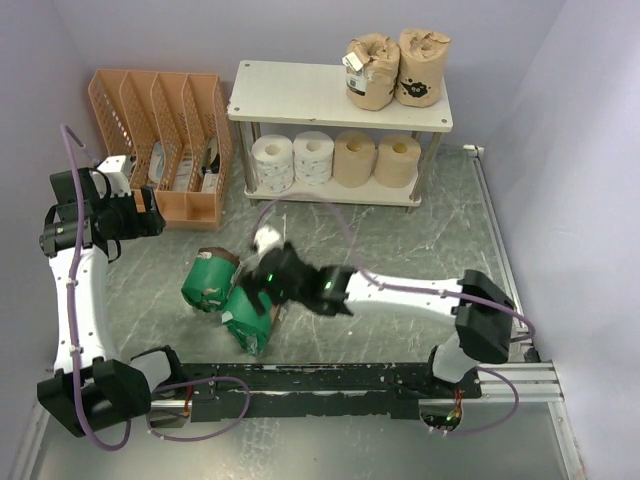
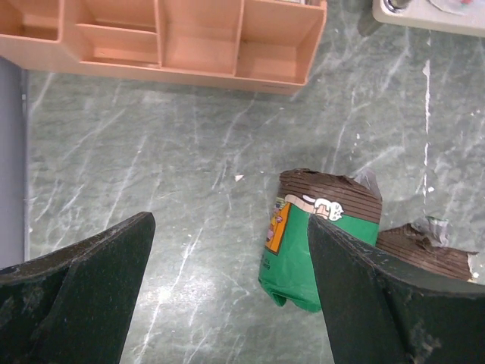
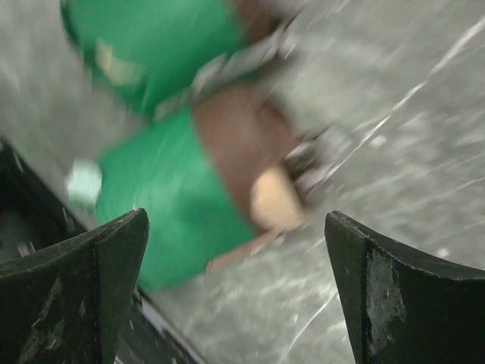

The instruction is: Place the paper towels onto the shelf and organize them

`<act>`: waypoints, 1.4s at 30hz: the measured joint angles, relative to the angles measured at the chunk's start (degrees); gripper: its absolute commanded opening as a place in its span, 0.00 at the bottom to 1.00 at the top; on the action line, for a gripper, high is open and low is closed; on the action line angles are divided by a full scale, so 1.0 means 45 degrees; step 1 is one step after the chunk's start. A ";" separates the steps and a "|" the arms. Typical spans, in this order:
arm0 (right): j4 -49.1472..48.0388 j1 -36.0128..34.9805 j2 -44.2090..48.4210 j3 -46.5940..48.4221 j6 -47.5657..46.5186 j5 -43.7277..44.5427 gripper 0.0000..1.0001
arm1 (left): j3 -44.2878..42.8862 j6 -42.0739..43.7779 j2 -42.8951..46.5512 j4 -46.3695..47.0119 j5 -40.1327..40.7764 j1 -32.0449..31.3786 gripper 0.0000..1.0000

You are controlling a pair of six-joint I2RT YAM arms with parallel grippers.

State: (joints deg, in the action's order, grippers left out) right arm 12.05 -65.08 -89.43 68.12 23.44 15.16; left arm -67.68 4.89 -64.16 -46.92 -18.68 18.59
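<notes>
Two green-wrapped rolls with brown ends lie on the table: one (image 1: 208, 280) further left, one (image 1: 250, 320) nearer the front rail. My right gripper (image 1: 258, 285) hovers open just above them; its blurred wrist view shows the nearer roll (image 3: 167, 189) under the open jaws (image 3: 236, 227) and the other roll (image 3: 151, 38) beyond. My left gripper (image 1: 150, 222) is open and empty beside the orange organizer; its wrist view (image 2: 227, 227) shows a green roll (image 2: 318, 243) by the right finger. The shelf (image 1: 300, 95) holds two tan-wrapped printed rolls (image 1: 395, 70) on top, and two white rolls (image 1: 292, 160) and two tan rolls (image 1: 375, 158) below.
An orange slotted file organizer (image 1: 160, 140) stands left of the shelf, also in the left wrist view (image 2: 189, 45). The black front rail (image 1: 330, 380) runs close in front of the nearer green roll. Walls enclose the table on the left, back and right.
</notes>
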 measured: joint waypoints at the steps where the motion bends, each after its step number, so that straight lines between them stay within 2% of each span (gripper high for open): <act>1: 0.0141 -0.0525 -0.0219 -0.0379 -0.0267 0.0068 1.00 | 0.0005 -0.0053 0.0073 0.0063 0.0175 0.0010 0.93; 3: 0.0379 -0.1603 -0.0651 -0.0855 -0.0772 0.0034 1.00 | 0.0010 -0.0165 0.0277 0.0160 0.0442 0.0053 0.93; 5: 0.0199 -0.1880 -0.0729 -0.1044 -0.1078 -0.0063 1.00 | 0.0024 -0.0194 0.0457 0.0267 0.0510 0.0107 0.94; 9: -0.1171 -0.1559 -0.0646 -0.1520 -0.1598 -0.0131 1.00 | 0.0107 -0.0194 0.0602 0.0330 0.0525 0.0112 0.94; 17: -0.2220 -0.1224 -0.0651 -0.1666 -0.2089 -0.1049 1.00 | 0.0253 -0.0185 0.0593 0.0340 0.0423 0.0136 0.93; 21: -0.3725 -0.0155 -0.0437 -0.2681 -0.1661 -0.3220 1.00 | 0.0253 -0.0180 0.0529 0.0340 0.0345 0.0136 0.93; 26: -0.4507 0.1977 -0.0238 -0.3721 -0.1064 -0.4435 1.00 | 0.0253 -0.0175 0.0491 0.0340 0.0330 0.0136 0.94; 39: -0.5197 0.1812 -0.1753 -0.2982 -0.0777 -0.7028 1.00 | 0.0306 -0.0136 0.0350 0.0325 0.0151 0.0136 0.94; 42: -0.5328 0.1817 -0.2084 -0.2720 -0.0690 -0.7325 0.90 | 0.0306 -0.0126 0.0316 0.0321 0.0112 0.0136 0.94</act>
State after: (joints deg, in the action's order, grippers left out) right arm -11.92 -56.90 -98.80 55.88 20.34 -17.80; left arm -66.30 4.32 -62.74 -45.47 -18.17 19.20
